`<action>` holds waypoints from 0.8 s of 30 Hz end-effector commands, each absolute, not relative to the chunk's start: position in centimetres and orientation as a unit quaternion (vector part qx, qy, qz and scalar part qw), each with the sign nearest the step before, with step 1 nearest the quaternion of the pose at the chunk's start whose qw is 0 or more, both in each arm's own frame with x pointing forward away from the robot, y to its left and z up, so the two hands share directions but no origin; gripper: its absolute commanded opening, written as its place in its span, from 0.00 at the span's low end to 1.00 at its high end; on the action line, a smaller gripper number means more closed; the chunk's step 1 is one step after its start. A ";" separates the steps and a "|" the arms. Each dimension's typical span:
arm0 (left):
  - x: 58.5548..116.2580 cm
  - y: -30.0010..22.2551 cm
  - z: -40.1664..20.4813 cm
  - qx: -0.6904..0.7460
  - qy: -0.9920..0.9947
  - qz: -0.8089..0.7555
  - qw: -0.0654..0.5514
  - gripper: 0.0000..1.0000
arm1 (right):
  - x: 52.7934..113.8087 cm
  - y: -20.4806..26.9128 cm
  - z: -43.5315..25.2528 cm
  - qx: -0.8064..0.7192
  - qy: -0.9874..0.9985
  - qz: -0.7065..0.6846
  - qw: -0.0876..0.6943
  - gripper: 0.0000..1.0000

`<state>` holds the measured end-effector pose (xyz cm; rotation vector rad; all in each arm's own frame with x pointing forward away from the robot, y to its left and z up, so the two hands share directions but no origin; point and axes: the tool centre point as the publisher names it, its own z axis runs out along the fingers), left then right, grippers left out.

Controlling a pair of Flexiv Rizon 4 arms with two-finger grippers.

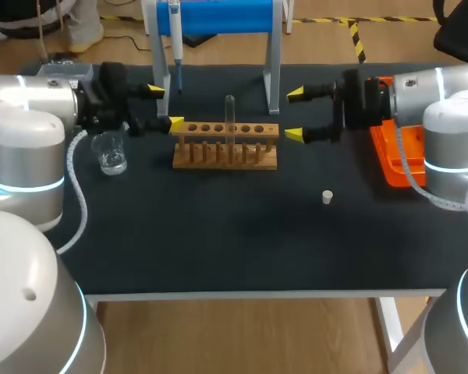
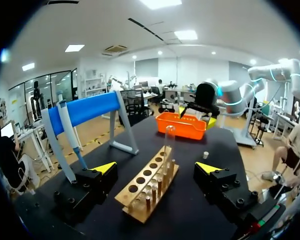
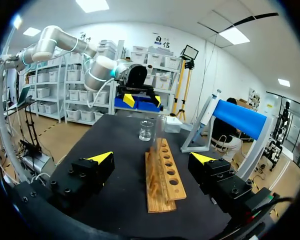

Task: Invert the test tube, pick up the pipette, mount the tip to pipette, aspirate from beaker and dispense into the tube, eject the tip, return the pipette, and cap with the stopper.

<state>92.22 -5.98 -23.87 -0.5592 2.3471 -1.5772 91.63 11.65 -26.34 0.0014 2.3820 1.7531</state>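
A clear test tube [image 1: 229, 117] stands upside down in the wooden rack [image 1: 226, 144] at mid table. My left gripper [image 1: 165, 107] is open at the rack's left end, and my right gripper [image 1: 295, 114] is open just off its right end. Both are empty. In the left wrist view the rack [image 2: 147, 187] and tube [image 2: 169, 142] lie ahead between the fingers of the left gripper [image 2: 157, 167]. The right wrist view shows the same rack [image 3: 162, 175] ahead of the right gripper [image 3: 152, 157]. The pipette [image 1: 175, 39] hangs on the blue stand [image 1: 218, 15]. A glass beaker [image 1: 110, 152] stands under my left arm.
A small white stopper [image 1: 326, 197] lies on the black mat to the front right of the rack. An orange tip box [image 1: 394, 156] sits at the right edge under my right arm. The stand's legs [image 1: 273, 78] rise just behind the rack.
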 end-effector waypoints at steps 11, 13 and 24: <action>92.4 -6.0 -23.7 -0.194 0.813 -0.534 0.125 1.00 | 91.7 11.6 -26.4 0.000 0.802 0.590 0.091 1.00; 92.4 -6.0 -23.7 -0.194 0.813 -0.534 0.125 1.00 | 91.7 11.6 -26.4 0.000 0.802 0.590 0.091 1.00; 92.4 -6.0 -23.7 -0.194 0.813 -0.534 0.125 1.00 | 93.1 15.9 -27.0 -0.033 0.779 0.625 0.033 1.00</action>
